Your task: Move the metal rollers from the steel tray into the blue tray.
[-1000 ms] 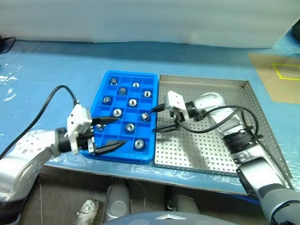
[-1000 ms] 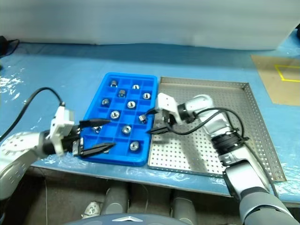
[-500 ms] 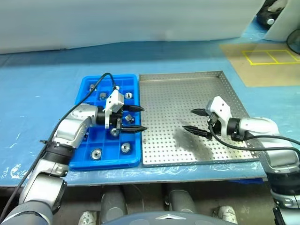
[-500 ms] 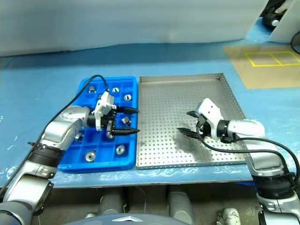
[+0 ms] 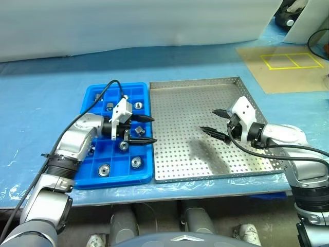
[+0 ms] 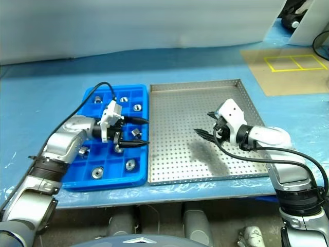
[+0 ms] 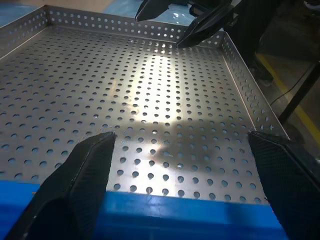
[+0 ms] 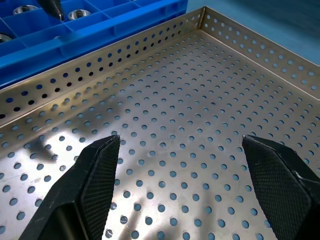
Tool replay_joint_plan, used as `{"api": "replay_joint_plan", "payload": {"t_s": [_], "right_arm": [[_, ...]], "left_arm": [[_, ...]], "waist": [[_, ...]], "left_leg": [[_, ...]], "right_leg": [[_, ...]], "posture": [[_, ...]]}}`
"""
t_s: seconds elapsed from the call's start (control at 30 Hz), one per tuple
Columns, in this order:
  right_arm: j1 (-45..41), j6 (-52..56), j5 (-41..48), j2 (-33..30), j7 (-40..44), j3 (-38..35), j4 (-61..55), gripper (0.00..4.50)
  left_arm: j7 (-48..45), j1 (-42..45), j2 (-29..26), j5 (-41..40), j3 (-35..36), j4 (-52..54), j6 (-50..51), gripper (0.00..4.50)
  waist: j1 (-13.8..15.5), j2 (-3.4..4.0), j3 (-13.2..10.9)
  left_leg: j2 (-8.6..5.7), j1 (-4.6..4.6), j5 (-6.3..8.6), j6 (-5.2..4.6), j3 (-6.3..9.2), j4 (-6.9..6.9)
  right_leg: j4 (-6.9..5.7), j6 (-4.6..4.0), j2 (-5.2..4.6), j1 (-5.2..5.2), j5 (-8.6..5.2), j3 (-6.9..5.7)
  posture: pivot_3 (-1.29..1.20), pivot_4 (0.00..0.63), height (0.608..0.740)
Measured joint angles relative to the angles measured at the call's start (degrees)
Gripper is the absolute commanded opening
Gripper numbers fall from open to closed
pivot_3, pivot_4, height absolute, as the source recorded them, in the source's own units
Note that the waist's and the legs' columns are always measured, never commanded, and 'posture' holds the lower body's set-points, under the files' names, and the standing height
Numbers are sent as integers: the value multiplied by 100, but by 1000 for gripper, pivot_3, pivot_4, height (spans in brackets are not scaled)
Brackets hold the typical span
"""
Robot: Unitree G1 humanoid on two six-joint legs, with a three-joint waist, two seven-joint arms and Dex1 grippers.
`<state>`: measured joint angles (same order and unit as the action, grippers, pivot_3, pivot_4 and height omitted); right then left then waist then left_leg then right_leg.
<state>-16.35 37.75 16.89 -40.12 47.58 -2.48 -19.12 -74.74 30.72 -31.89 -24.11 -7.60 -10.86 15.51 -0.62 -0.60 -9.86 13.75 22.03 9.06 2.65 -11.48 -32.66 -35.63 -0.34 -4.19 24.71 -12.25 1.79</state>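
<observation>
The left gripper point(image 5: 146, 128) hangs over the blue tray point(image 5: 91, 177) near its edge beside the steel tray point(image 5: 195, 98), its fingers spread wide and holding nothing. The right gripper point(image 5: 213, 121) hovers above the steel tray's right half, fingers well apart and empty too. The head views show the metal rollers point(image 5: 135, 162) sitting in separate compartments of the blue tray. The left wrist view looks across the bare perforated floor to the right gripper's black fingertips point(image 7: 200, 27) opposite. The right wrist view catches two shiny rollers in compartments beyond the steel rim.

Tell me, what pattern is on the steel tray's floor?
Rows of small round holes all over the steel tray, clearest in the right wrist view.
</observation>
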Motion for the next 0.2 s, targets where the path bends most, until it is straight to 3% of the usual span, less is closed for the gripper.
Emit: {"api": "replay_joint_plan", "payload": {"t_s": [0.2], "right_arm": [[-218, -153, 2, 28, 72, 263, 257, 3991]], "left_arm": [[161, -243, -63, -4, 152, 240, 75, 4500]], "waist": [[36, 0, 0]], "left_leg": [[-1, 0, 2, -3, -1, -3]], "right_leg": [[0, 0, -2, -1, 0, -2]], "posture": [[-264, 150, 740]]}}
